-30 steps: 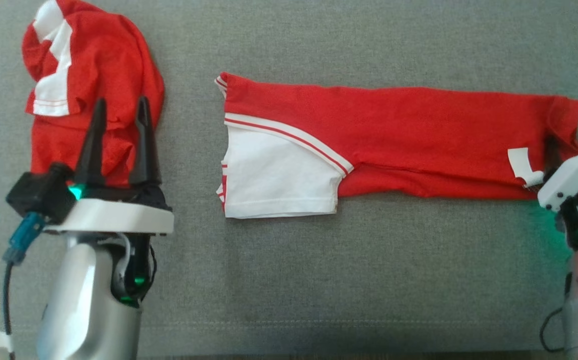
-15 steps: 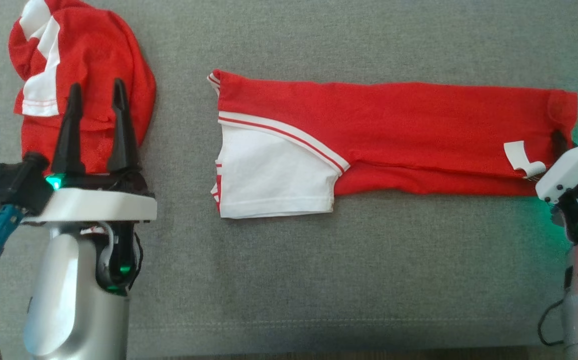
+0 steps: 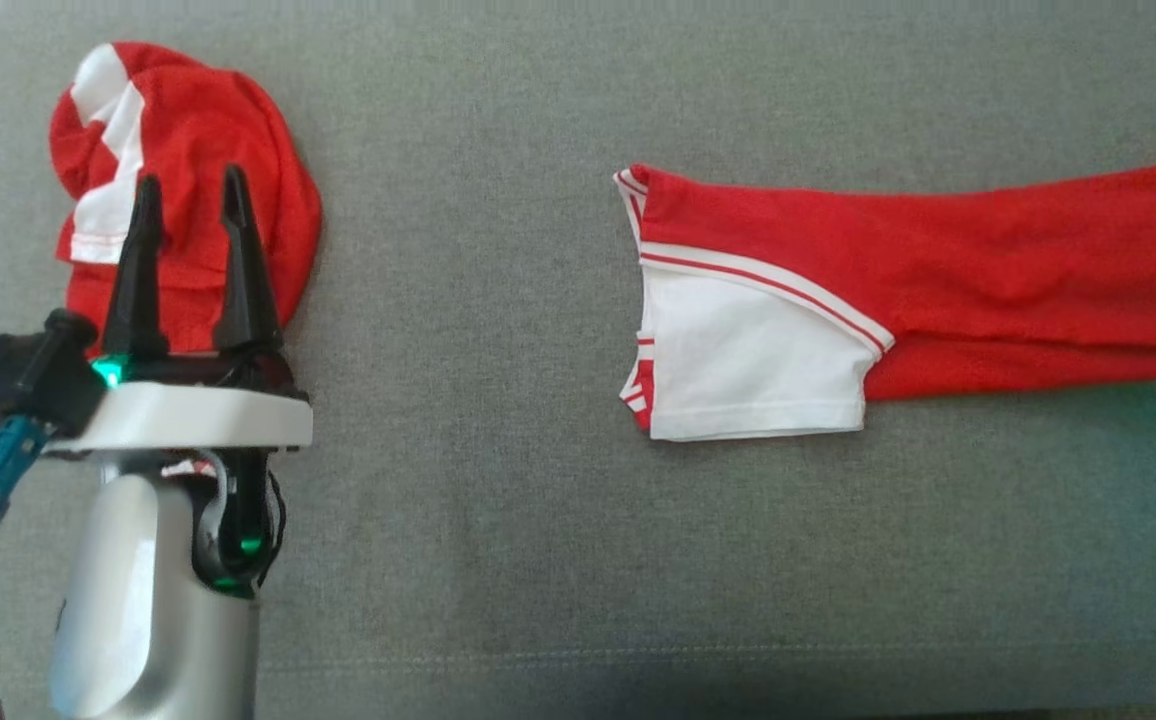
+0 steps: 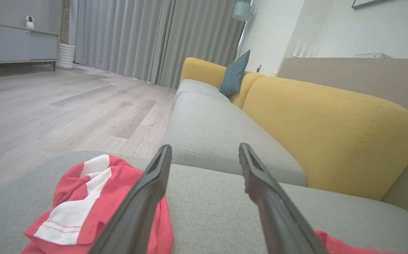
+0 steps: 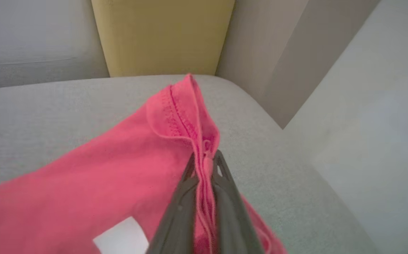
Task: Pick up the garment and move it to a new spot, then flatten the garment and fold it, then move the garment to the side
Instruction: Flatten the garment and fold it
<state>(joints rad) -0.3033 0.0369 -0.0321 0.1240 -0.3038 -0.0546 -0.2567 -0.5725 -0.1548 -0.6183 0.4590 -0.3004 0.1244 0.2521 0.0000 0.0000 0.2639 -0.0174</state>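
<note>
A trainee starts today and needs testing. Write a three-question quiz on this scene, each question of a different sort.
1. True or false: the right jaws are shut on the hem of the long red garment.
2. Where does the crumpled garment lie? A: on the grey cushion. B: on the floor. C: on the yellow backrest.
3. Fill in: the left jaws stand ____, with nothing between them.
Key: 1 true; 2 A; 3 open.

It was a home living room: a yellow-backed grey fabric sofa (image 4: 331, 134), long grey curtains (image 4: 137, 38) at upper left, pale wood-plank floor (image 4: 48, 106).
</note>
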